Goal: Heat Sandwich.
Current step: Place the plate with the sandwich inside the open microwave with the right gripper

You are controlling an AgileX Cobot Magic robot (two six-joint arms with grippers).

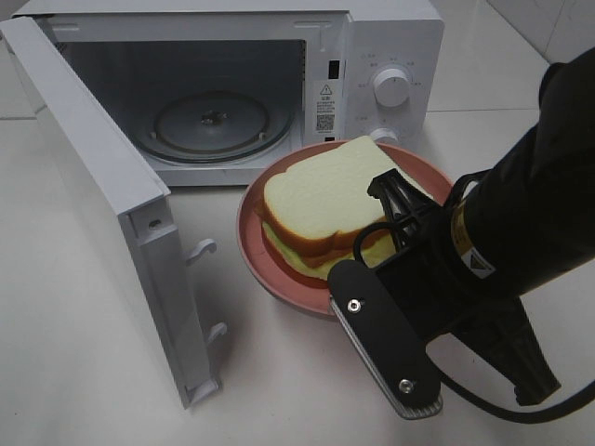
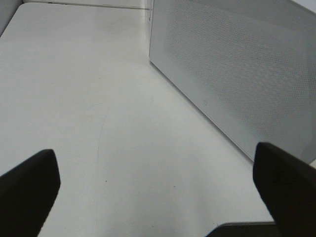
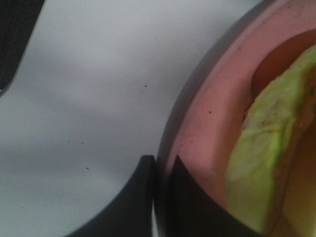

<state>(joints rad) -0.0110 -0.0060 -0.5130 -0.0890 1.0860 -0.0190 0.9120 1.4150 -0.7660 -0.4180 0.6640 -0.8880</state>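
Note:
The sandwich (image 1: 325, 195), thick white bread with a tan crust and pale green filling (image 3: 256, 148), lies on a round pink plate (image 1: 270, 269). The plate is just in front of the open white microwave (image 1: 390, 46), toward its right side. My right gripper (image 3: 163, 165) is shut on the plate's rim (image 3: 207, 113), one finger on each side of the edge. Seen from the high camera, that gripper (image 1: 395, 200) reaches in over the plate's right side. My left gripper (image 2: 158, 197) is open and empty, facing the outer face of the microwave door (image 2: 237, 74).
The microwave door (image 1: 93, 186) is swung wide open to the left and juts toward the table's front. A glass turntable (image 1: 209, 121) lies inside the cavity. The control knobs (image 1: 390, 85) are on the right panel, just behind the plate. The white table (image 1: 74, 372) surrounds everything.

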